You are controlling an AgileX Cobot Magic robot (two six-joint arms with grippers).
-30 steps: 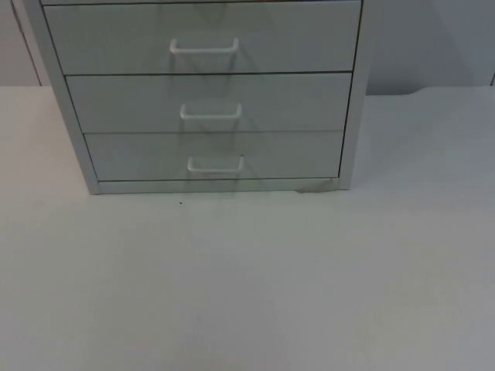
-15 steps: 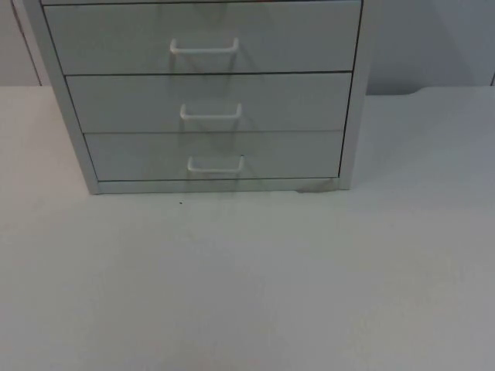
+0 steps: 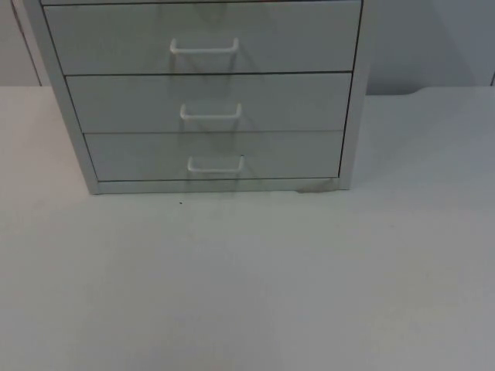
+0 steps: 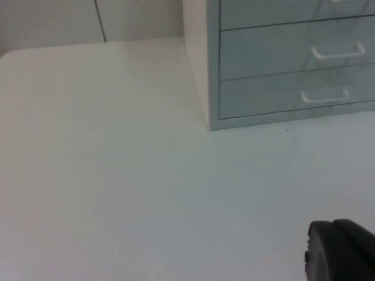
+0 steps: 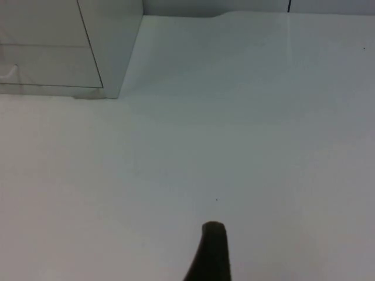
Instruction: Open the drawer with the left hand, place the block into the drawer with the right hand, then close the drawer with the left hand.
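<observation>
Spreading across all three views, the white table (image 3: 247, 286) is the largest thing, meeting the grey partition wall (image 3: 425, 39) at its far edge. On it, against that wall, stands a pale grey drawer cabinet (image 3: 205, 93) with three drawer fronts stacked one above another. All three are pushed in flush with the frame: the top drawer (image 3: 309, 39), the middle drawer (image 3: 309, 100) and the bottom drawer (image 3: 294, 154). Each carries a white bar handle at its centre: the top handle (image 3: 203, 48), the middle handle (image 3: 210, 113) and the bottom handle (image 3: 215, 165). No brand, label or writing can be read on the cabinet or the table. A tiny dark speck (image 3: 181, 203) lies on the table just in front of the cabinet's lower edge.

From the left wrist, the cabinet's left front corner (image 4: 208, 117) shows, with the left gripper (image 4: 340, 252) over bare table, well apart from the cabinet; this pincer is closed. From the right wrist, the cabinet's right front corner (image 5: 114, 88) shows, and the right gripper (image 5: 211, 252) sits over bare table well away from it; its state cannot be told.
</observation>
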